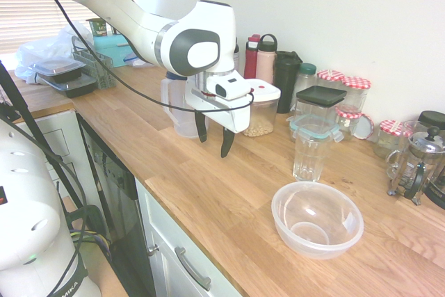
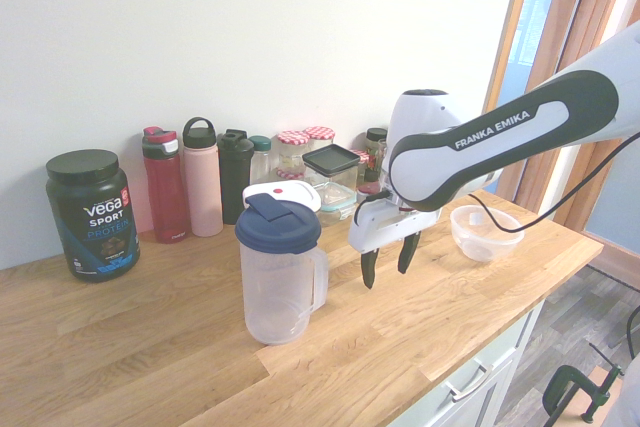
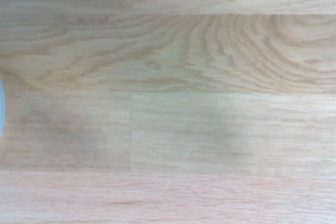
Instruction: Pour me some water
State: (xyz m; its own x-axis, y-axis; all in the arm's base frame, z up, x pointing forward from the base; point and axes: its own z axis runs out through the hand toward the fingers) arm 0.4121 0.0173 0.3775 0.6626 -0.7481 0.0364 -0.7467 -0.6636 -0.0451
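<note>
Here, in the second exterior view, the blue-lidded pitcher (image 2: 277, 292) stands upright on the wooden countertop (image 2: 170, 347), its handle (image 2: 320, 279) toward the two-finger gripper (image 2: 386, 274), which hangs at right, fingers parted, empty.

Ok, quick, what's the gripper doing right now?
Gripper: open, holding nothing, hanging above the wooden countertop beside the blue-lidded pitcher.
</note>
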